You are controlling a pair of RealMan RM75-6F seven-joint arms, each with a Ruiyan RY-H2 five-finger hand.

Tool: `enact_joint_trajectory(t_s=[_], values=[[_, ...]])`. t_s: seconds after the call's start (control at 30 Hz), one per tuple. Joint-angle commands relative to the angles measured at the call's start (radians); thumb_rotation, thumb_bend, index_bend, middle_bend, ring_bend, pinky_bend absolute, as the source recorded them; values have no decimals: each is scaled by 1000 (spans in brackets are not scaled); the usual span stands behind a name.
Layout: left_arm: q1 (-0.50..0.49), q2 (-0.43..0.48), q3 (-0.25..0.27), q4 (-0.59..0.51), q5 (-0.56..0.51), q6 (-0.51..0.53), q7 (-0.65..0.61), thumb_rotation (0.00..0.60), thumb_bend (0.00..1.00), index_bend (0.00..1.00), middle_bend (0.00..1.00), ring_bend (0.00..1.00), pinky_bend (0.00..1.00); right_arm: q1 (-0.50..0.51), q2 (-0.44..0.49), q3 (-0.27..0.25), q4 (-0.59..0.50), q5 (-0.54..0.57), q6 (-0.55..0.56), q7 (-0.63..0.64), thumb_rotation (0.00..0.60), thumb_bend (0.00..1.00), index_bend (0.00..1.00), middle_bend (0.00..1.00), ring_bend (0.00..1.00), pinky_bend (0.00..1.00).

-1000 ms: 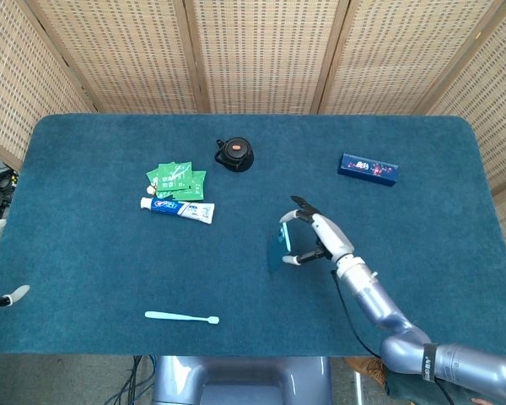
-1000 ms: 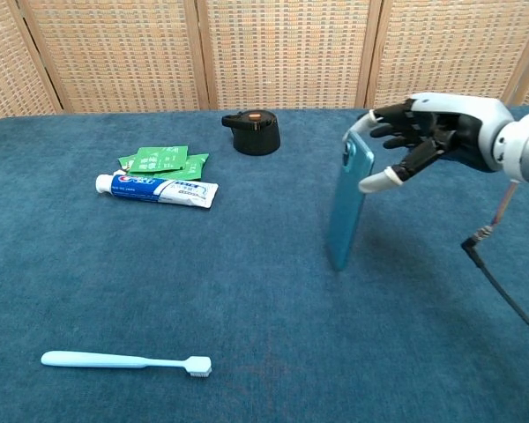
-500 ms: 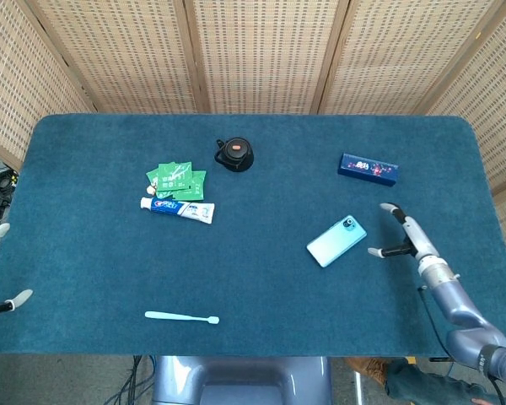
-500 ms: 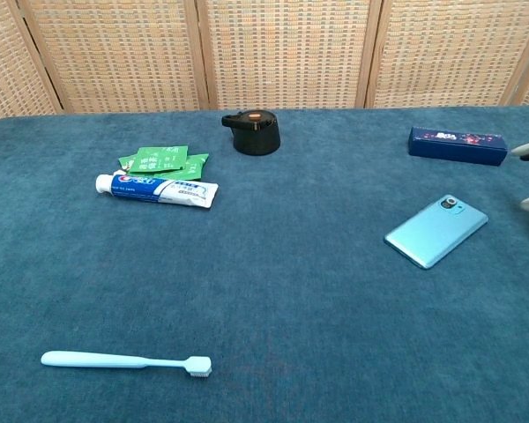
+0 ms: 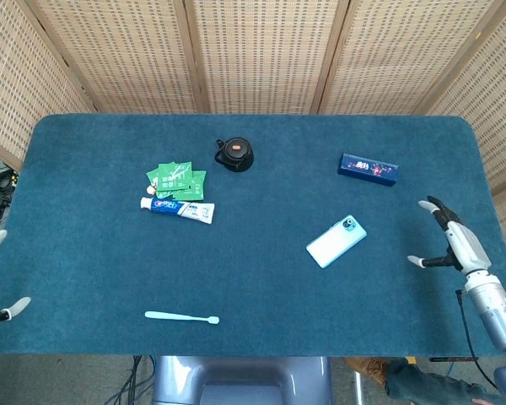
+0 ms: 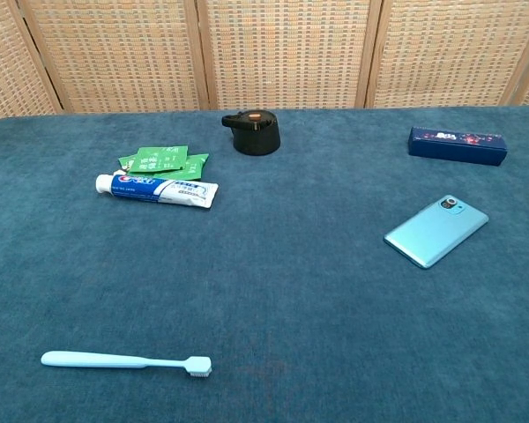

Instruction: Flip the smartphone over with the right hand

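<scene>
The light-blue smartphone [image 5: 336, 241] [image 6: 436, 231] lies flat on the blue table, back side up with its camera lens showing. My right hand [image 5: 452, 241] hovers near the table's right edge, well to the right of the phone, fingers spread and holding nothing. The chest view does not show it. Only fingertips of my left hand [image 5: 0, 274] show at the far left edge of the head view, apart and empty.
A dark blue box [image 5: 368, 169] lies behind the phone. A black lid [image 5: 234, 153], green sachets [image 5: 175, 179] and a toothpaste tube [image 5: 178, 207] sit left of centre. A light-blue toothbrush [image 5: 182, 317] lies near the front edge.
The phone stood on edge in my right hand a second ago; it was let go and now lies flat, back up. The right hand has drawn away to the right.
</scene>
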Motion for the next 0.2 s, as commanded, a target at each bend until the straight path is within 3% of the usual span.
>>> enact_joint_trajectory(t_s=[0.03, 0.2], values=[[5, -6, 6, 4, 12, 7, 6, 600, 0, 0, 0, 0, 0, -121, 37, -40, -113, -115, 280, -347, 600, 0, 0, 0, 0, 0], [11, -14, 13, 8, 32, 19, 25, 600, 0, 0, 0, 0, 0, -187, 62, -66, -206, -162, 406, -555, 600, 0, 0, 0, 0, 0]])
